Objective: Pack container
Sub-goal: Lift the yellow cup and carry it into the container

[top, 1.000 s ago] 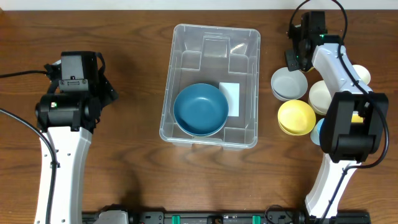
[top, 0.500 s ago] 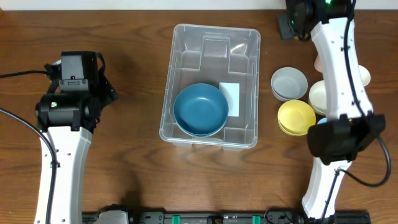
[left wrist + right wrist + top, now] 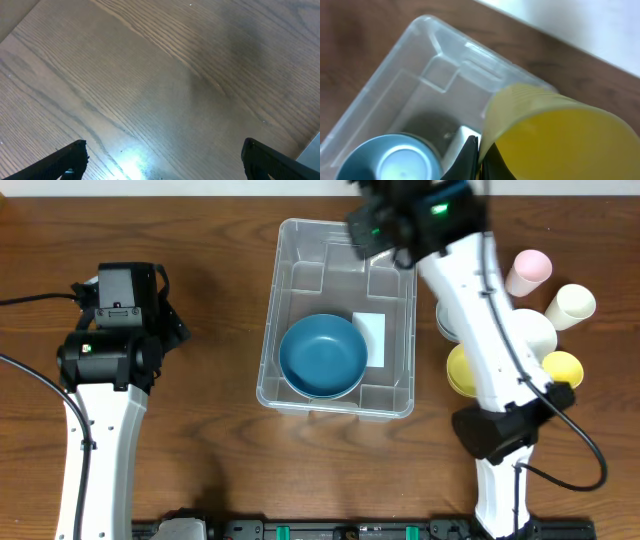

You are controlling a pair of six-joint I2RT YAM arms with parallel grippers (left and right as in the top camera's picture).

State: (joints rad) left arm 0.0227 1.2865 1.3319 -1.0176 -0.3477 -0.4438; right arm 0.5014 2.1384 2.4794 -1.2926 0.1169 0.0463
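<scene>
At the middle of the worktop point(image 3: 200, 240) sits the container point(image 3: 270, 370), a blue bowl point(image 3: 322, 357) in its near half beside the white label point(image 3: 370, 338). Bowls point(image 3: 465, 370) and cups point(image 3: 528, 270) stand to its right. Above its far end the right pincer point(image 3: 480, 159) pinches the wall of a yellow cup point(image 3: 555, 135). Over bare wood at left, the left pincer point(image 3: 164, 150) hangs spread wide.

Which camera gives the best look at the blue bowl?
Overhead: the whole blue bowl sits in view inside the container. The right wrist catches only part of it at its bottom edge; the left wrist shows only tabletop.
</scene>
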